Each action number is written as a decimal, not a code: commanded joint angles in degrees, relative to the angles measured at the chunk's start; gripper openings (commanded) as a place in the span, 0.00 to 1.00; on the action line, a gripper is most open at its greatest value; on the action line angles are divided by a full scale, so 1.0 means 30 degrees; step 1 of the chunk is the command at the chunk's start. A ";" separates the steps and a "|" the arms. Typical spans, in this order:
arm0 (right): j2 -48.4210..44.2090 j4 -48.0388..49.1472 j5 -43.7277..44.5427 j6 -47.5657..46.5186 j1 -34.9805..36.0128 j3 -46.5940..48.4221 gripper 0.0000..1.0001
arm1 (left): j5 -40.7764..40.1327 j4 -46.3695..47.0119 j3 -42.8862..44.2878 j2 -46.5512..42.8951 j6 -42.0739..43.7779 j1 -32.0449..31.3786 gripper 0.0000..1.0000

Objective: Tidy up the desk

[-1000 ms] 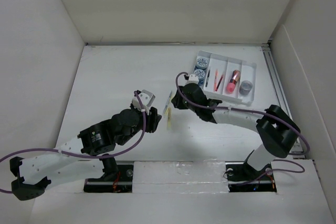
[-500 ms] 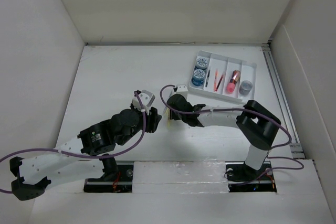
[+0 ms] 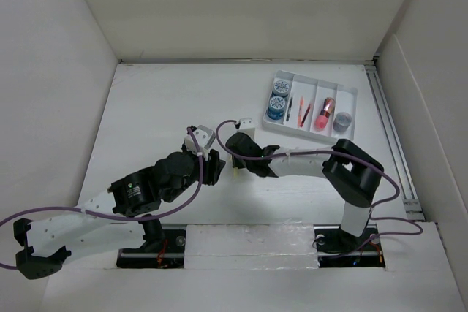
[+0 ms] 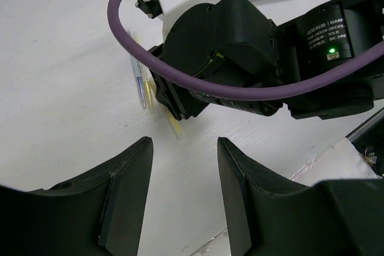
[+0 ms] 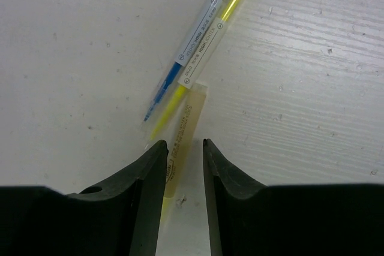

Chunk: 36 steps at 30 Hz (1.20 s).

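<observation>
Black right fingers (image 5: pixel 144 196) stand narrowly apart, straddling a pale yellow pen (image 5: pixel 182 136) that lies flat on the white surface (image 5: pixel 312 124). Just beyond their tips a blue pen (image 5: pixel 193 39) and a yellow highlighter (image 5: pixel 205 52) lie side by side. Above the same surface, the left fingers (image 4: pixel 129 196) are partly open.

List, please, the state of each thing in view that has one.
left gripper, open, empty, above the desk.
right gripper, narrowly open, astride the cream pen.
cream pen, flat on the desk.
blue pen, flat, beside the yellow highlighter.
yellow highlighter, flat.
tray, holding items.
</observation>
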 commanded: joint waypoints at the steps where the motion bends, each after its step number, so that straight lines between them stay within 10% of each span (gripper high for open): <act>1: 0.0839 -0.0156 0.0649 0.0045 0.0140 0.0968 0.35 | 0.0057 0.0375 0.0044 -0.0085 0.0143 0.0019 0.43; 21: -0.3897 0.0840 0.1675 0.1012 -0.1088 -0.1783 0.00 | 0.0115 0.0462 0.0044 -0.0114 0.0201 0.0019 0.43; 36: -0.3500 0.3476 -0.3361 -0.0101 -1.2329 -0.0792 0.00 | -0.0030 0.0375 0.0014 0.0062 0.0172 0.0019 0.43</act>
